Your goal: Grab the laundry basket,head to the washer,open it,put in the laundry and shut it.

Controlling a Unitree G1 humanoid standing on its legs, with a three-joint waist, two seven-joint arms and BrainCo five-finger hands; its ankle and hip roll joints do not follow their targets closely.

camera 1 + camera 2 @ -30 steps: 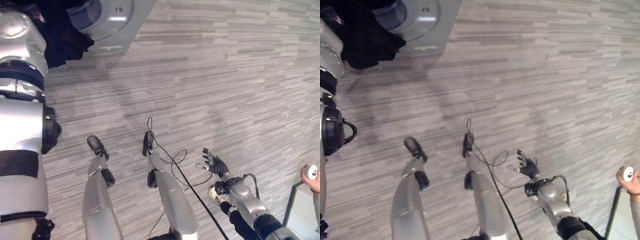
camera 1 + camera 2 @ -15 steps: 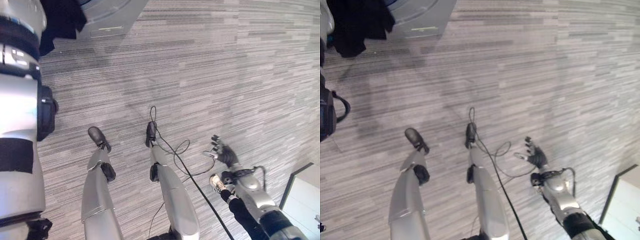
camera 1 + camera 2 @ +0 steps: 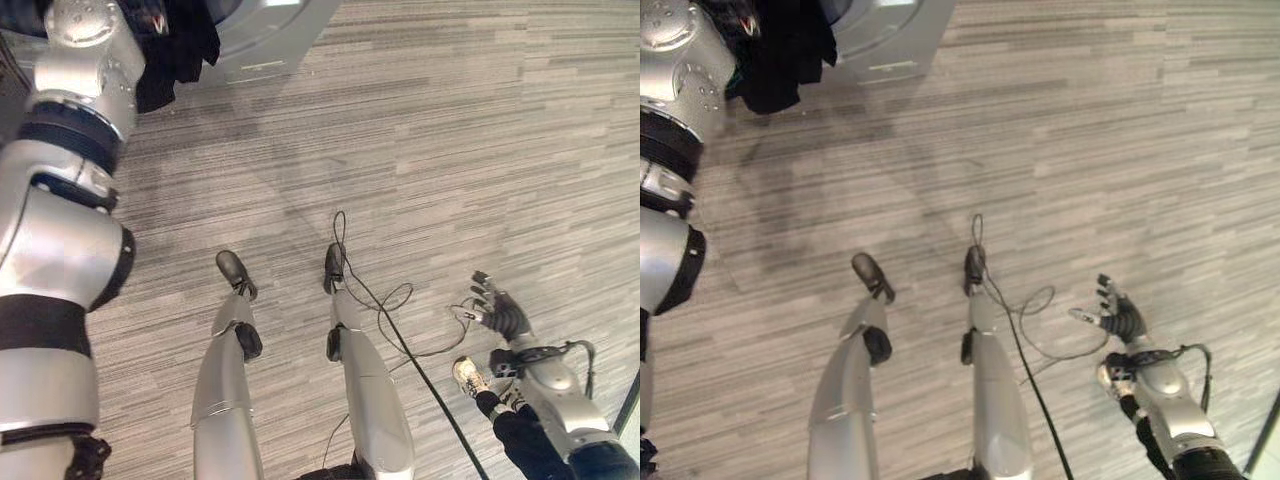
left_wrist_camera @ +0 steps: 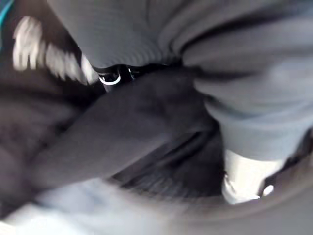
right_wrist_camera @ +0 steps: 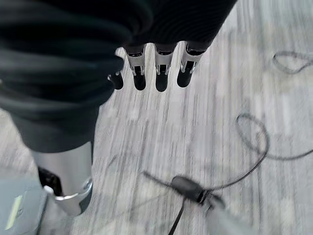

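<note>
Hanging low at the robot's right side over the grey striped floor (image 3: 470, 130), the right robot hand (image 3: 1120, 318) is released: its fingers (image 5: 161, 73) are straight and spread and grasp nothing, as the right wrist view confirms. The left arm reaches up toward the washer (image 3: 275, 35), which is cut off by the upper edge of both eye views; only part of its grey front and a curved rim of the opening are visible. A pale strip on that front may be a label, but no writing can be read. Dark laundry (image 3: 780, 55) hangs at the washer opening, just beside the upper end of the left arm. The left robot hand is beyond the upper edge of the eye views. The left wrist view shows dark folds of the laundry from very close, with a pale curved surface beyond; the fingers cannot be made out there, so it cannot be told whether this robot hand is released or grasping the cloth.
</note>
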